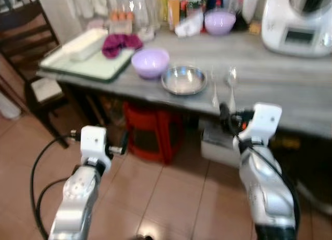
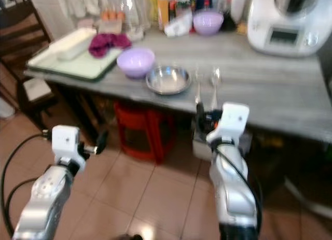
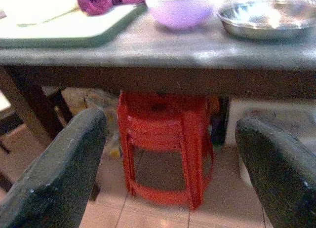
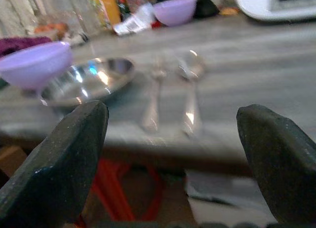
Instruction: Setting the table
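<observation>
- Head views: grey wooden table [image 1: 270, 84] bearing lilac plastic bowl [image 1: 150, 62] just beside shallow steel dish [image 1: 183, 79], with silver fork [image 1: 215, 89] and silver spoon [image 1: 231, 84] laid side by side near the front edge, probably within easy reach for setting.
- Left wrist view: left gripper [image 3: 170, 164] spread wide, empty, held low before red plastic stool [image 3: 165, 144] under the table, apparently waiting.
- Right wrist view: right gripper [image 4: 170, 159] spread wide, empty, aimed at the cutlery, seemingly lined up for a pick.

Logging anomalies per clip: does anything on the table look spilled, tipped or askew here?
Nothing stands out. The lilac bowl and steel dish sit upright near the table edge, fork and spoon lie side by side, nothing spilled.
</observation>
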Controlling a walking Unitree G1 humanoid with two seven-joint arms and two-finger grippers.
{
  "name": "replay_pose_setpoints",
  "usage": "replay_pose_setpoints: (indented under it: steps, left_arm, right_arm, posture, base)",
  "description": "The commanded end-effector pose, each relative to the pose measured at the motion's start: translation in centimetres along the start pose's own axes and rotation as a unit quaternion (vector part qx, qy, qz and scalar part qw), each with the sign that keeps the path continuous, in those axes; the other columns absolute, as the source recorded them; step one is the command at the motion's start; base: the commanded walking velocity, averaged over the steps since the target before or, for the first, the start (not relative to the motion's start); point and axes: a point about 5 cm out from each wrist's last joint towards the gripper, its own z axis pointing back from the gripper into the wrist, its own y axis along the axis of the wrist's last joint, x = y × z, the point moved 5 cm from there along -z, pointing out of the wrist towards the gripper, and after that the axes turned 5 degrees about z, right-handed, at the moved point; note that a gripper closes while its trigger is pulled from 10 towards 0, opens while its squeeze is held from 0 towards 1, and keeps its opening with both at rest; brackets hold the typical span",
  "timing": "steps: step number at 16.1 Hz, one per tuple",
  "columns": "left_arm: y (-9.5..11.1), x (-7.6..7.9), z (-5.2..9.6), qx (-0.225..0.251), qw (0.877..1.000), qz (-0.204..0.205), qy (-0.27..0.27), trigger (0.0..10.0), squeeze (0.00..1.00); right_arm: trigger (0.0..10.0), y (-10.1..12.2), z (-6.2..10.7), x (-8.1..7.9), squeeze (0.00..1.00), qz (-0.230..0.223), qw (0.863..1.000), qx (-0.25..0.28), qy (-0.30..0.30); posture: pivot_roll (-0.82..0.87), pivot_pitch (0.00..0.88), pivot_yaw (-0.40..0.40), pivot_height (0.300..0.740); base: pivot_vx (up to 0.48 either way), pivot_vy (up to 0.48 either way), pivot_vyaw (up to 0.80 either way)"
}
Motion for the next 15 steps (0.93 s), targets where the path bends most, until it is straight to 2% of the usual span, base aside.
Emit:
replay_pose_setpoints:
  steps: [1,8,12,15]
  left_arm:
    - [0.18,-0.15,-0.04,0.001,1.0,-0.006,0.001,10.0,0.0]
    - [-0.07,-0.09,0.12,-0.001,1.0,-0.006,-0.004,10.0,0.0]
    - [0.29,0.06,0.08,0.012,1.0,-0.011,-0.015,10.0,0.0]
    - [0.42,0.33,0.09,0.016,0.999,-0.006,-0.028,10.0,0.0]
  right_arm:
    - [10.0,0.44,-0.05,0.11,0.0,-0.004,1.0,0.008,-0.003]
    - [10.0,0.26,-0.05,0.05,0.0,-0.007,1.0,0.003,-0.002]
    - [10.0,0.35,-0.16,-0.19,0.0,-0.009,1.0,0.005,-0.001]
    - [10.0,0.15,-0.08,-0.22,0.0,-0.01,1.0,0.001,-0.001]
  posture:
    - [-0.18,0.095,0.079,0.74]
    - [-0.18,0.1,0.076,0.74]
    - [-0.18,0.099,0.08,0.74]
    - [-0.18,0.1,0.082,0.74]
  base:
    - [-0.296,0.0,0.0]
    - [-0.215,0.0,0.0]
    - [0.0,0.0,0.0]
    - [0.0,0.0,-0.59]
